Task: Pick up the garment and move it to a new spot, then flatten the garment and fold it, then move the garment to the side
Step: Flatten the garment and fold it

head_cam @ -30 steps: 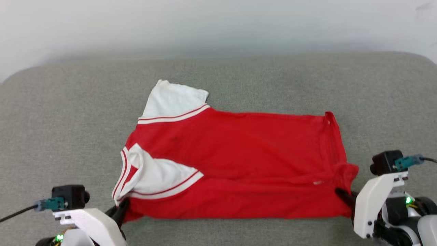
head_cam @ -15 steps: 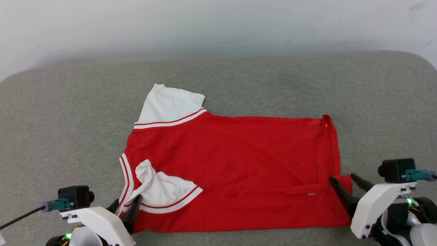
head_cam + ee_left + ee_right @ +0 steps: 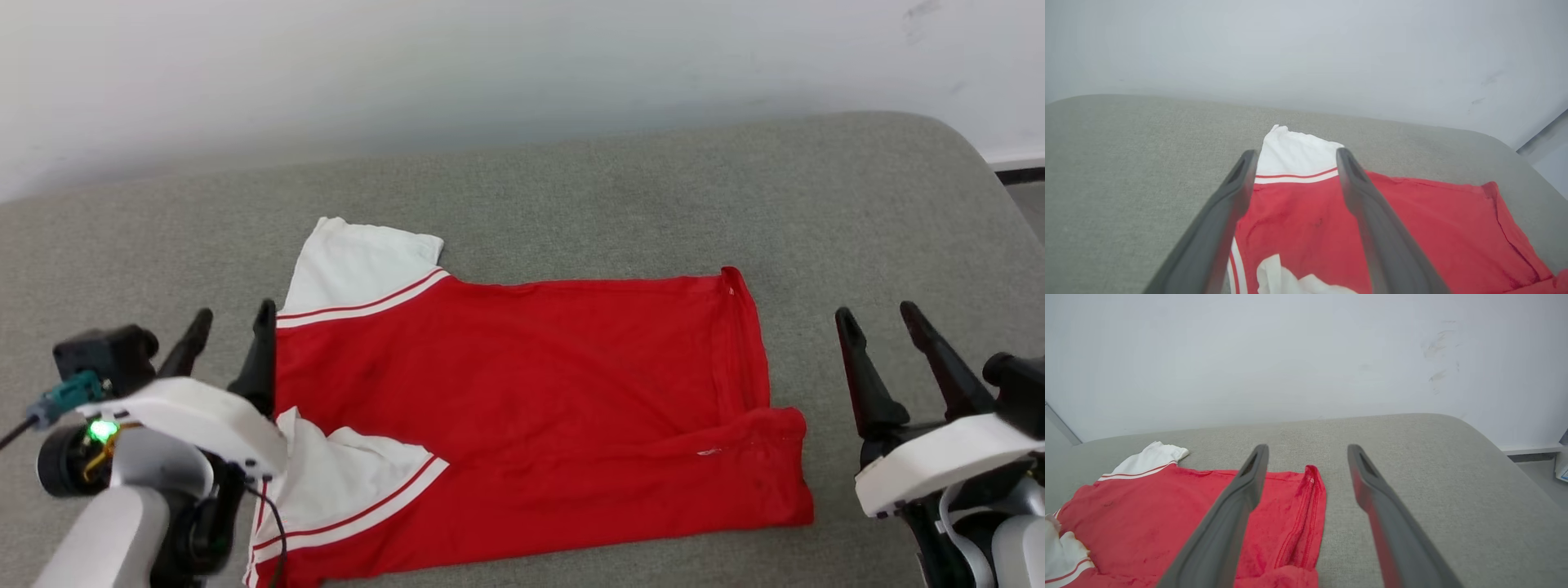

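The garment [image 3: 522, 392], a red T-shirt with white sleeves, lies spread sideways on the grey padded surface [image 3: 571, 196], hem toward the right. One white sleeve [image 3: 359, 257] sticks out at the far left; the other [image 3: 343, 478] is folded onto the red body near the front. My left gripper [image 3: 234, 314] is open at the shirt's left edge, nothing between its fingers. Seen from the left wrist, the left gripper [image 3: 1295, 153] hovers over the garment [image 3: 1306, 220]. My right gripper [image 3: 875, 314] is open and clear of the hem. The right wrist view has the right gripper [image 3: 1308, 448] beside the hem [image 3: 1306, 506].
A pale wall [image 3: 490, 65] runs behind the padded surface. The surface rounds off at the far right, where a strip of floor and baseboard [image 3: 1020, 175] shows. Bare grey padding lies beyond the shirt and on both sides of it.
Both grippers opened and let go of the shirt's near corners, then rose and drew apart from it. The shirt settled flat. The head camera also shifted.
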{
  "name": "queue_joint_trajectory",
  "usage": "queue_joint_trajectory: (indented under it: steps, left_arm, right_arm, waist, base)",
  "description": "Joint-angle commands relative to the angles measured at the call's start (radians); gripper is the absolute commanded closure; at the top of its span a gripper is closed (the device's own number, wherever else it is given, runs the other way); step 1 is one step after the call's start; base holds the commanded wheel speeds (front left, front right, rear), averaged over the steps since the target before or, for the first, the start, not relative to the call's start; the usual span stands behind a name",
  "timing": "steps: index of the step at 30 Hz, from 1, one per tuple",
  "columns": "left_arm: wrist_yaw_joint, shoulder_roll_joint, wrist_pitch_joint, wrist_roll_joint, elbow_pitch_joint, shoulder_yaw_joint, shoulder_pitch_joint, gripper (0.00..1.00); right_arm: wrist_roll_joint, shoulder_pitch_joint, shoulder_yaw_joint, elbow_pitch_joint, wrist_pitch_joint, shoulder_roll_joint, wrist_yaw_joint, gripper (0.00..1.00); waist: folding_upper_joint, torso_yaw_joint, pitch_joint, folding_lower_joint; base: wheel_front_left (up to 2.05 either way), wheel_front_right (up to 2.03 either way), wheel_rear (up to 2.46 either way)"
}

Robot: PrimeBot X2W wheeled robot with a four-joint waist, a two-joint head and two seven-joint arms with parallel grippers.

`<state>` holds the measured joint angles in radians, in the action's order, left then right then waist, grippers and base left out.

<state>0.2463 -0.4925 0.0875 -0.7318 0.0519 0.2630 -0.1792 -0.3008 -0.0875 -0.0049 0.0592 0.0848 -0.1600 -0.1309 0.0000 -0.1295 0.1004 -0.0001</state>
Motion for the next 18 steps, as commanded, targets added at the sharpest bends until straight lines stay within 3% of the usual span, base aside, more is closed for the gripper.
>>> queue_joint_trajectory:
  steps: [1, 10, 18]
  left_arm:
    - [-0.003, 0.0, -0.003, 0.005, -0.009, -0.003, -0.03, 0.0]
    - [-0.059, -0.038, 0.085, 0.007, -0.153, -0.002, -0.342, 0.0]
    - [-0.16, -0.147, 0.376, -0.039, -0.277, 0.035, -0.626, 0.0]
  right_arm:
    - [0.009, -0.02, -0.004, 0.009, -0.007, 0.01, 0.0, 0.0]
    - [0.03, -0.107, -0.013, 0.098, -0.025, 0.055, 0.0, 0.0]
    - [0.015, -0.179, 0.016, 0.141, -0.038, 0.076, 0.0, 0.0]
  waist:
    - [0.0, -0.018, 0.022, 0.0001]
    - [0.0, -0.09, 0.186, 0.0001]
    - [0.0, -0.142, 0.332, 0.0001]
  base:
    - [0.0, 0.0, 0.0]
    - [0.0, 0.0, 0.0]
    - [0.0, 0.0, 0.0]
